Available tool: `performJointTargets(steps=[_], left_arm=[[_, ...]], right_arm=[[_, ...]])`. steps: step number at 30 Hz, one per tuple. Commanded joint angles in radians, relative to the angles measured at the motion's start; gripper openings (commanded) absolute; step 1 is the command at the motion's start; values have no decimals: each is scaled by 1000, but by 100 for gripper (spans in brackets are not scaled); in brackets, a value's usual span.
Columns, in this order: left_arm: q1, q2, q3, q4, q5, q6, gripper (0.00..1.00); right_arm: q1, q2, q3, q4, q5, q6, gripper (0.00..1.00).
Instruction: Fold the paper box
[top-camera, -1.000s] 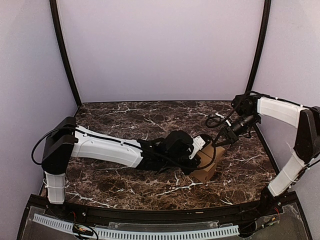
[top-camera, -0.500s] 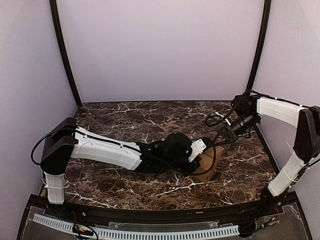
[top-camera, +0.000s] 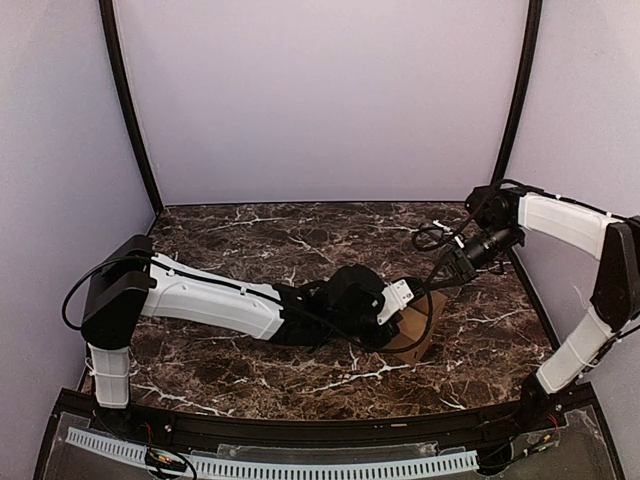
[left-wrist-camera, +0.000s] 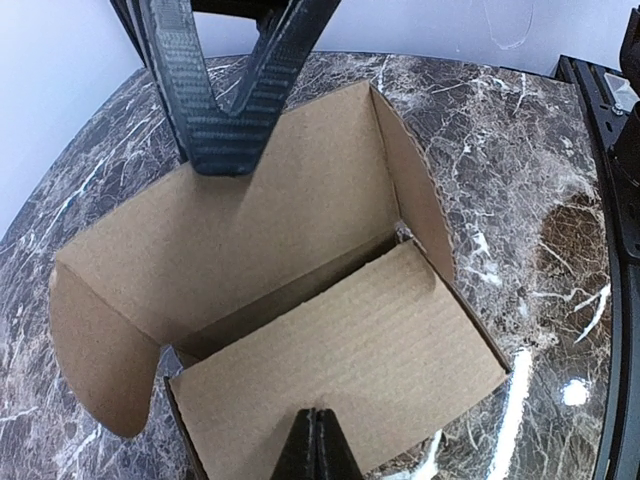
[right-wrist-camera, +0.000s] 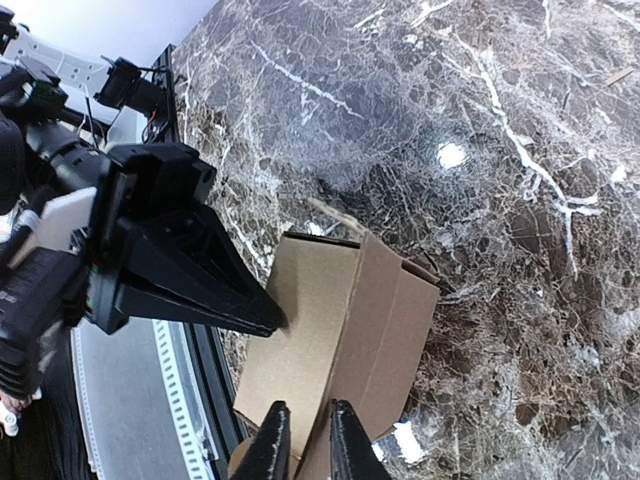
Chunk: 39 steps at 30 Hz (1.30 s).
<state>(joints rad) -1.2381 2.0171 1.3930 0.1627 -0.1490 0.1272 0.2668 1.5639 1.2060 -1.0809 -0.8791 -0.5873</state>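
You're mid-fold: slightly open right pincer (right-wrist-camera: 303, 440) straddles the brown cardboard paper box (right-wrist-camera: 330, 330) wall, closed left pincer (right-wrist-camera: 278, 322) braces it, next tuck the rounded flap (left-wrist-camera: 95, 350).

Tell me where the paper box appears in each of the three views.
Top external: the paper box lies right of centre, partly behind the left arm.
Left wrist: the box fills the centre, its open inside facing the camera.
Right wrist: lower centre.
Shared landmark: the dark marble table under it.
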Motion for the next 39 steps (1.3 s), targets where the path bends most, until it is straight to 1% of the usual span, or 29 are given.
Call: performJointTargets(steps=[1, 5, 8, 13, 14, 16, 17, 19, 21, 22, 23, 24, 25, 27, 29, 30, 31, 32, 34, 37, 39], left_arm=[[-4, -54, 20, -59, -9, 22, 1], [-5, -89, 20, -64, -2, 28, 2], [-6, -129, 15, -69, -8, 35, 5], [-6, -222, -1, -80, -29, 45, 11], [-6, -235, -4, -81, -53, 44, 12], [-4, -266, -10, -86, -124, 39, 20], [1, -277, -2, -107, -147, 34, 29], [20, -283, 24, -172, -179, 0, 39], [39, -294, 29, -239, -163, -64, 42], [44, -300, 16, -248, -144, -103, 43], [48, -316, -33, -243, -135, -133, 42], [49, -324, -65, -227, -125, -193, 42], [49, -339, -140, -188, -117, -219, 42], [49, -349, -232, -115, -82, -279, 41], [47, -343, -286, -69, -44, -324, 37], [46, -339, -301, -52, -16, -339, 35], [40, -330, -323, -15, -2, -341, 31], [34, -316, -330, 15, 0, -339, 28], [33, -290, -338, 49, 7, -339, 24], [31, -252, -341, 101, 5, -348, 22], [32, -224, -341, 152, 3, -357, 20]], right_arm=[[-1, -63, 42, -29, 3, -12, 19], [-13, -80, 59, -42, 22, -17, 28], [-38, -87, 61, -59, 23, -38, 31], [-96, -116, 61, -118, 17, -155, 35], [-104, -128, 52, -123, 24, -179, 36], [-109, -162, 21, -126, 40, -241, 40], [-110, -181, -4, -123, 49, -274, 43], [-109, -215, -61, -124, 51, -339, 49], [-109, -241, -92, -111, 55, -364, 53], [-109, -247, -96, -104, 58, -366, 53], [-109, -249, -93, -95, 66, -365, 53], [-110, -247, -84, -81, 73, -361, 53], [-114, -241, -71, -76, 75, -366, 52], [-131, -220, -48, -52, 63, -365, 52], [-148, -182, -31, -18, 48, -357, 51], [-154, -154, -22, -5, 42, -356, 51], [-160, -125, -14, 8, 36, -354, 50], [-168, -96, -11, 30, 30, -347, 49], [-182, -38, -9, 83, 16, -319, 46], [-185, 48, -18, 211, 46, -204, 40], [-182, 110, -14, 240, 44, -170, 35]])
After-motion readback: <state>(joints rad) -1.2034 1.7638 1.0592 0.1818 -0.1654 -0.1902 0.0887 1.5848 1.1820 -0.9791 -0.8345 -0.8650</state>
